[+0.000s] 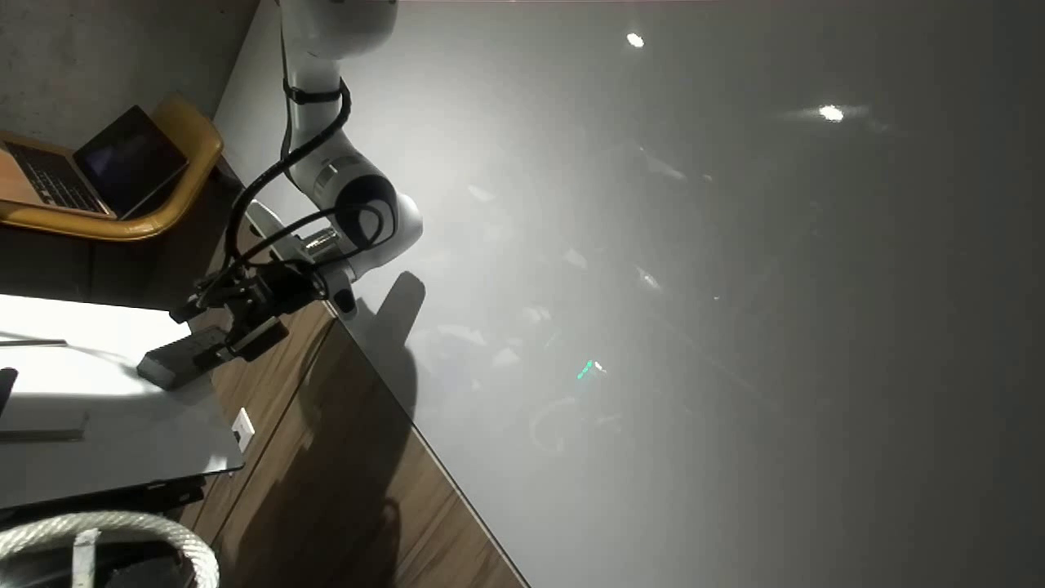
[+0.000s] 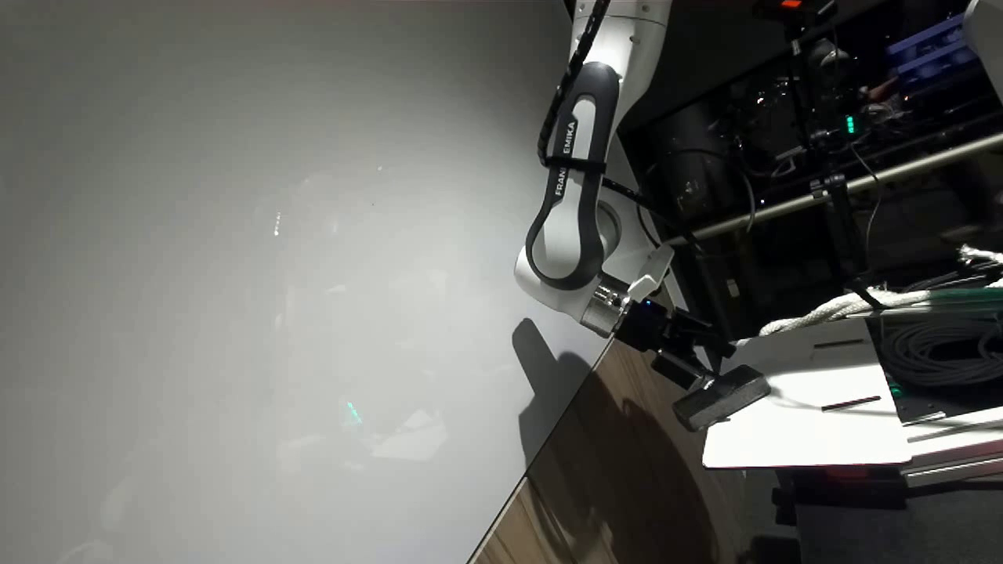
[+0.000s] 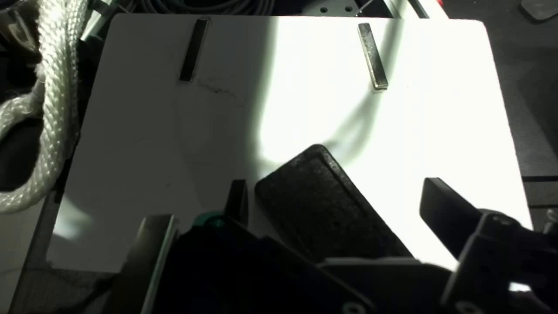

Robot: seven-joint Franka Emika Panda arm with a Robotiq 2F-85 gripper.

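1. In the wrist view, the fingers [image 3: 449, 216] of the gripper [image 3: 335, 196] stand apart, at roughly 9 and 3 o'clock of a dark block [image 3: 327, 205].
2. The block shows between them, its length running from 11 to 5 o'clock; a narrow gap parts it from the 9 o'clock finger, a wider one from the 3 o'clock finger.
3. Behind the block spreads a white surface [image 3: 130, 152]; I cannot tell whether the block rests on it.
4. From the block, a black strip [image 3: 193, 50] lies toward 11 o'clock and a silvery strip [image 3: 373, 56] between 12 and 1, both on that surface.
5. White rope [image 3: 56, 87] loops past the surface's edge at 10 o'clock.
6. In both exterior views the block is at the gripper's tip, overlapping the surface's edge.
7. In an exterior view, a laptop [image 1: 126, 159] sits on a yellow chair [image 1: 188, 135], between 10 and 11 o'clock from the gripper; a large grey panel [image 1: 735, 367] extends toward 3.
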